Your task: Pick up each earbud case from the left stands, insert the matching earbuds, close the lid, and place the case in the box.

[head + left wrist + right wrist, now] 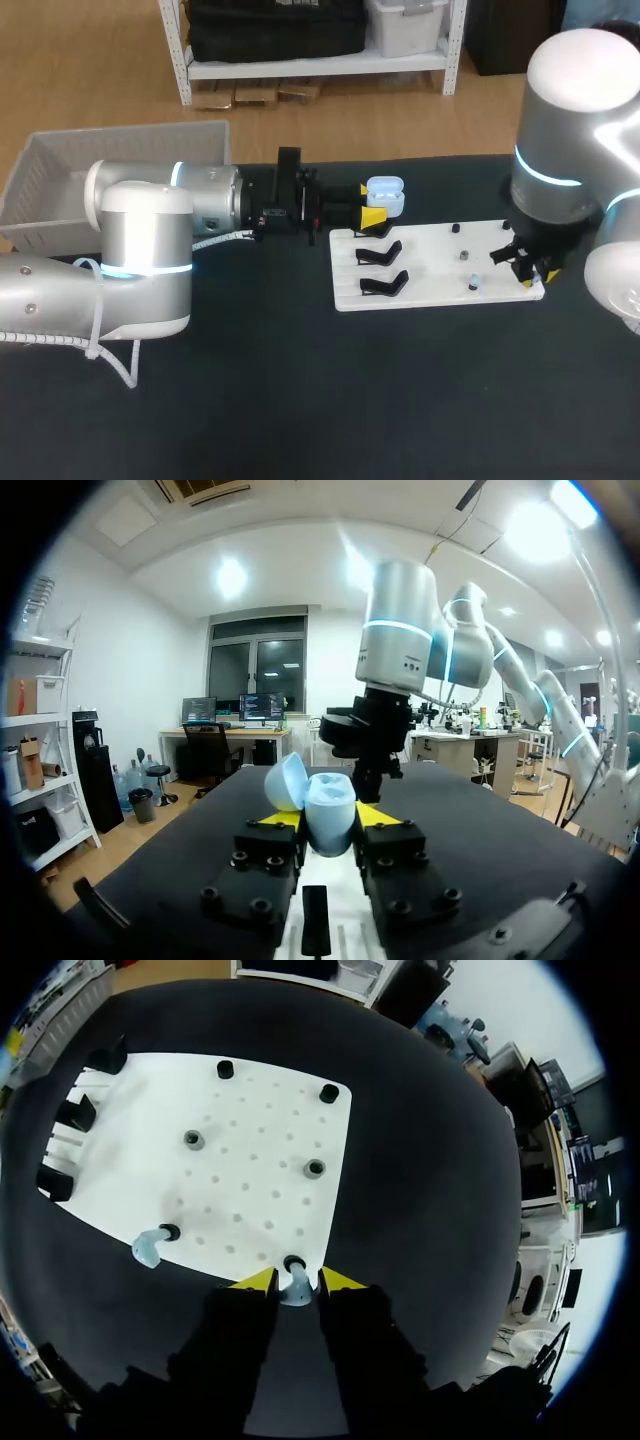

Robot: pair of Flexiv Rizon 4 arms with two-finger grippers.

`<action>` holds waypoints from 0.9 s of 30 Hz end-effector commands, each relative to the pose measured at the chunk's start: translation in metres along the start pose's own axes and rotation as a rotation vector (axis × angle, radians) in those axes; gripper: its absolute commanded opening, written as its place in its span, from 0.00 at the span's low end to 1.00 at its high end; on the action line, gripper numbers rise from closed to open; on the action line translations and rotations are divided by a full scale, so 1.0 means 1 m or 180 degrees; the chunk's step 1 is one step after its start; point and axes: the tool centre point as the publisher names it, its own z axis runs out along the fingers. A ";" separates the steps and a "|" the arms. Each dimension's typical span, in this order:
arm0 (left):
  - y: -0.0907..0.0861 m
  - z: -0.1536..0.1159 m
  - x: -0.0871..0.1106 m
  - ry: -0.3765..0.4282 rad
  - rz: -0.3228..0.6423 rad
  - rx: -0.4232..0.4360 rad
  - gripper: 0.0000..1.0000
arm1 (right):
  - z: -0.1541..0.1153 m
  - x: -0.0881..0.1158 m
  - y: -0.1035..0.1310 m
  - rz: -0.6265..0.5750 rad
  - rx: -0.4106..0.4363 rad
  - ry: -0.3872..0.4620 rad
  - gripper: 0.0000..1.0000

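The pale blue earbud case (328, 825) is clamped in our left hand (328, 818) with its lid (284, 780) hinged open, held above the far left corner of the white board (430, 275). We judge the case light, rigid and smooth-shelled, so it could slip or twist if squeezed off-centre. The sides of the lower body are the place to hold it, well clear of the lid and its hinge, which look like the weak point. Along the board's left edge stand the black stands (382, 283), and the two nearer ones are bare. At the board's near right corner our right hand (297, 1282) straddles a small blue-grey earbud (296, 1290) on its peg; whether it has closed on the earbud we cannot tell. That earbud looks tiny, glossy and easily flicked away, best taken across its stem. A second earbud (149, 1249) lies by another peg along the near edge. The box (60, 175) sits at the far left corner of the tabletop (300, 400).
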 end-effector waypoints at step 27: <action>0.002 0.000 0.000 0.0000 -0.0002 0.0011 0.00 | -0.030 0.002 0.000 -0.0004 0.0098 -0.0049 0.00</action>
